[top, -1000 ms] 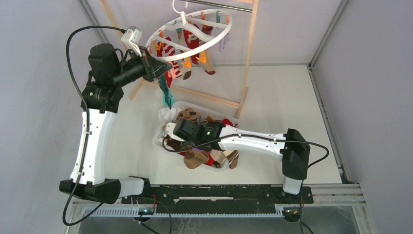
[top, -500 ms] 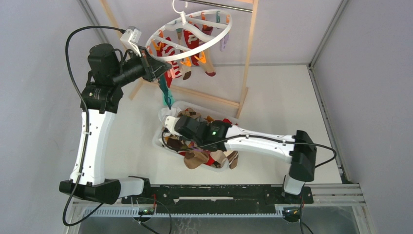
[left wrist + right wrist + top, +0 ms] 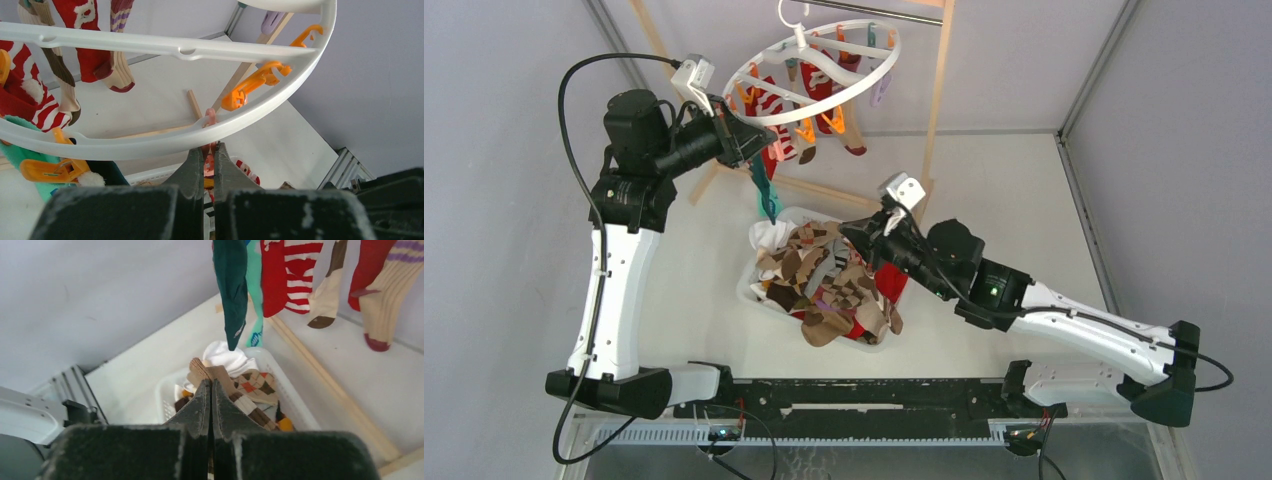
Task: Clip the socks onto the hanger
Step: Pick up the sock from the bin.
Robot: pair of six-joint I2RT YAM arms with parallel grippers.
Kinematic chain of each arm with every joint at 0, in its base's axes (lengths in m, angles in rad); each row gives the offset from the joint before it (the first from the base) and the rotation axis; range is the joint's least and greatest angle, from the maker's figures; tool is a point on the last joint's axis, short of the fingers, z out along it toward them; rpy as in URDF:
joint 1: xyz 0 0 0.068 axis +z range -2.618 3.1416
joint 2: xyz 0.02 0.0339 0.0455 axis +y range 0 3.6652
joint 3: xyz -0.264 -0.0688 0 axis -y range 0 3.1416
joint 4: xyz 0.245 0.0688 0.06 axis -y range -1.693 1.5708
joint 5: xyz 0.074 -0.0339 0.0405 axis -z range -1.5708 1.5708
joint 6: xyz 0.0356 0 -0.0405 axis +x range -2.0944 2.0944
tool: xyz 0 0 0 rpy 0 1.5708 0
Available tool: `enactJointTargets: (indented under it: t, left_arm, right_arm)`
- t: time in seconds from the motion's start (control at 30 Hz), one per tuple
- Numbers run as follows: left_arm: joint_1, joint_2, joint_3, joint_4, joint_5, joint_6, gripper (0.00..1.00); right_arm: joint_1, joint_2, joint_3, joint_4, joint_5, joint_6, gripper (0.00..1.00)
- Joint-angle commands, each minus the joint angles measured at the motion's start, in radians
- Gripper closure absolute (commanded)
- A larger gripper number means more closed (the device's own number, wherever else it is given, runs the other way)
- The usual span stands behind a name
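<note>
White ring hanger (image 3: 150,146) carries red-striped socks (image 3: 287,280). Left tool (image 3: 209,150) clenched on pink peg (image 3: 210,117). Right tool (image 3: 210,385) clenched, grasp unclear.

Closed pincer (image 3: 210,383) over socks (image 3: 252,385) in tub (image 3: 162,392).

Overhead view. My left gripper (image 3: 754,140) sits at the far left, at the near-left rim of the hanger (image 3: 816,58). My right gripper (image 3: 852,232) is over the far right corner of the tub (image 3: 744,292), mid-table (image 3: 1014,200). The hanger hangs from the frame (image 3: 937,100) at the back. Hung socks (image 3: 776,105) dangle beneath it, and the nearest reaches down to just behind the tub. The tub stands before the frame's foot rail, between my two arms. Loose socks (image 3: 824,290) lie heaped in it, some over its near edge. Left wrist view: a peg (image 3: 210,118) lies between my fingertips, just under the rim.
</note>
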State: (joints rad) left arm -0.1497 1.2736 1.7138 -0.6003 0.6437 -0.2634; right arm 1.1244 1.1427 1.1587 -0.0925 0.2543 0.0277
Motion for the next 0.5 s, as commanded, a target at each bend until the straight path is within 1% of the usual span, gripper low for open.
enactJointTargets:
  t: [0.0, 0.1, 0.23, 0.37, 0.47]
  left_arm:
    - [0.003, -0.04, -0.01, 0.006, 0.056, -0.025, 1.0]
    - [0.004, -0.045, -0.024, 0.009, 0.065, -0.049, 1.0]
    - [0.004, -0.045, -0.037, 0.023, 0.074, -0.083, 1.0]
    - [0.004, -0.049, -0.047, 0.044, 0.081, -0.121, 1.0]
    - [0.003, -0.05, -0.055, 0.052, 0.083, -0.142, 1.0]
  right_arm:
    - [-0.046, -0.078, -0.152, 0.362, -0.089, 0.24, 1.0]
    - [-0.064, -0.074, -0.198, 0.475, -0.082, 0.285, 1.0]
    - [-0.071, -0.025, -0.205, 0.609, -0.068, 0.304, 1.0]
    - [-0.056, 0.037, -0.199, 0.771, 0.014, 0.294, 1.0]
    - [-0.046, 0.097, -0.158, 0.828, 0.06, 0.258, 1.0]
